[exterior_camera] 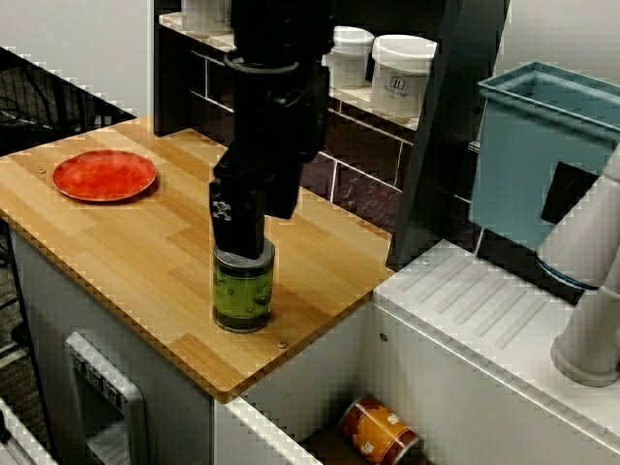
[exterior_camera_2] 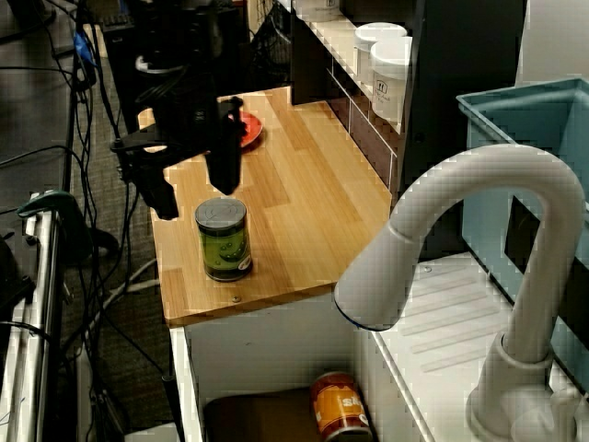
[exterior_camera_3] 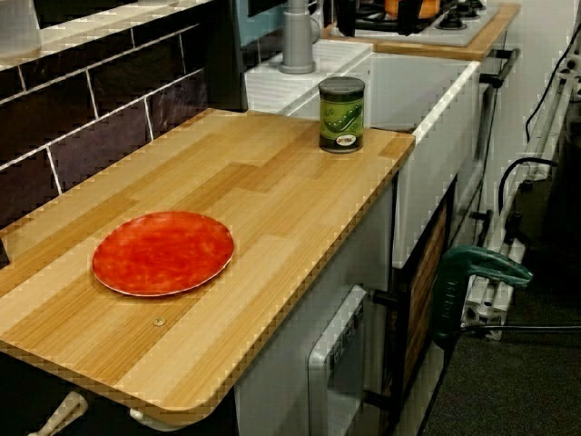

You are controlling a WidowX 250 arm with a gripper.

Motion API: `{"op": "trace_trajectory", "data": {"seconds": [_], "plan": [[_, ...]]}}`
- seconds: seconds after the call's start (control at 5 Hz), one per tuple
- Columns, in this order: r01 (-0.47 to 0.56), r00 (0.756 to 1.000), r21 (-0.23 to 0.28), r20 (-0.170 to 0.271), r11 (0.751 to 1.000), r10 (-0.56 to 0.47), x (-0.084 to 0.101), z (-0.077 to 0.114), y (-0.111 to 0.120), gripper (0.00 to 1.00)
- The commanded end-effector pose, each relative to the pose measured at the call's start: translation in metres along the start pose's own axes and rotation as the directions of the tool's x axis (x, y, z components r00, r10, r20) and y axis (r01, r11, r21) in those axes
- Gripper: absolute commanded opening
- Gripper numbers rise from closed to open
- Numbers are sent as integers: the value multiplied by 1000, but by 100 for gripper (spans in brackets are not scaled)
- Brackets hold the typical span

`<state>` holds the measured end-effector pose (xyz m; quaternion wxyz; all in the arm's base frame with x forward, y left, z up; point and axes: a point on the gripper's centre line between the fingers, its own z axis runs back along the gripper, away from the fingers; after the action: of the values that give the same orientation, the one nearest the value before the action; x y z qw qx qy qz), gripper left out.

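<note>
A green-labelled can (exterior_camera: pixel 243 288) stands upright on the wooden counter (exterior_camera: pixel 145 252), near the corner by the sink. In the view from the sink side, my black gripper (exterior_camera_2: pixel 195 184) hangs open just above and left of the can (exterior_camera_2: pixel 223 239), over the counter's front edge. Its two fingers (exterior_camera_2: pixel 166 198) are spread, with nothing between them, and they are not touching the can. In the view from the front, the gripper (exterior_camera: pixel 242 228) overlaps the can's lid. The view along the counter shows the can (exterior_camera_3: pixel 341 113) and, at the top edge, the gripper's fingertips.
A red plate (exterior_camera: pixel 105 174) (exterior_camera_3: pixel 163 252) lies at the counter's far end. An orange can (exterior_camera_2: pixel 340 403) lies in the sink below the counter's edge. A white faucet (exterior_camera_2: pixel 460 230) arches over the drainboard. White jars (exterior_camera: pixel 402 76) line the shelf, beside a teal bin (exterior_camera: pixel 542 155).
</note>
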<state>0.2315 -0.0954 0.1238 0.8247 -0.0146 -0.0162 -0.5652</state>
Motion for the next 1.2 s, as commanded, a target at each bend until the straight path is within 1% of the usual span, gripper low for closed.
{"op": "trace_trajectory", "data": {"seconds": [0.0,0.4,0.6,1.0], "plan": [[19,999,-27,28,999,-18,1,-9,14,100],[10,1000,-53,-14,999,-11,8,-39,12,100],[3,1000,-62,-19,998,-4,9,-43,13,100],[22,1000,-79,-8,997,-23,0,-50,13,100]]}}
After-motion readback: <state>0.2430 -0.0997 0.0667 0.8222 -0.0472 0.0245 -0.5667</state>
